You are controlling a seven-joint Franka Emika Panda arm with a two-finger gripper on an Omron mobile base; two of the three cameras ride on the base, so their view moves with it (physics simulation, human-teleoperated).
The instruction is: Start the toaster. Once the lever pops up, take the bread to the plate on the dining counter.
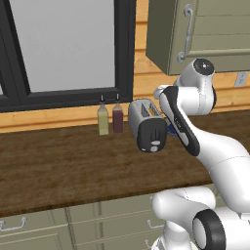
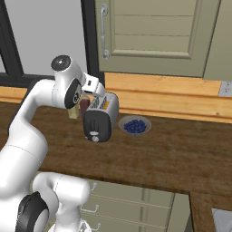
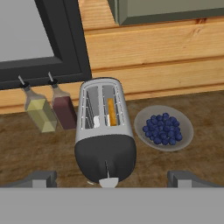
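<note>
The toaster (image 3: 104, 131) stands on the dark wood table (image 1: 58, 161), towards the far side near the window, with its glossy black end panel facing the near edge. The lever (image 3: 108, 183) appears as a small pale tab at the lower end of the vertical slot on that black panel in the hand view. The bread (image 3: 112, 112) sits on edge inside the right-hand slot of the toaster, only its orange-tan upper edge visible; the left-hand slot shows wire guides and a small pale piece. The claw (image 3: 111, 178) hangs above the near end of the toaster, pointing down at it; its two fingertips (image 3: 41, 178) stand far apart at either side of the hand view, with the toaster's black end between them and touching neither. In the left base view the arm's forearm crosses in front of the right side of the toaster (image 1: 146, 125), hiding the claw itself. Two condiment bottles stand just left of the toaster against the window ledge: a yellow-green bottle (image 3: 39, 113) further left and a dark red bottle (image 3: 64, 109) beside the toaster. A grey bowl of blueberries (image 3: 163, 127) rests on the table just right of the toaster, apart from it. A wall cabinet (image 2: 149, 36) with a metal handle hangs above the table on the right.
</note>
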